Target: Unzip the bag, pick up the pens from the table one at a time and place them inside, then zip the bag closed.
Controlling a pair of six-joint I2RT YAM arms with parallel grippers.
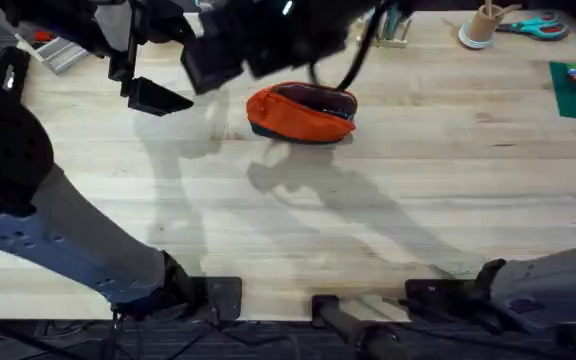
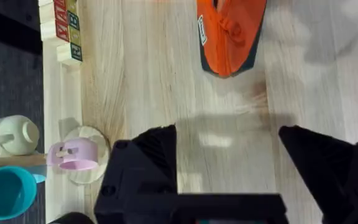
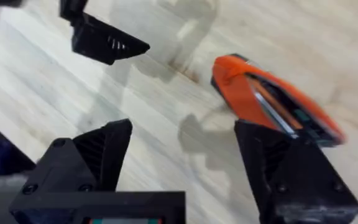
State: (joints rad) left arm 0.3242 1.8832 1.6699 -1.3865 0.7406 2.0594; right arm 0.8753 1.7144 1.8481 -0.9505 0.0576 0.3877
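So we've got the orange bag [image 1: 301, 112] lying on the wooden surface [image 1: 368, 220] toward the far middle, and from the right wrist view its zipper looks already parted — something green shows inside. We reckon it's light, soft fabric, so it'll slump and slide if we tug the zipper with nothing bracing it. Best bet: pinch one end of the pouch with the left gripper [image 2: 229, 140], work the pull tab with the right gripper [image 3: 185, 134]. Both sets of jaws are spread wide, holding nothing — hovering well above the table.
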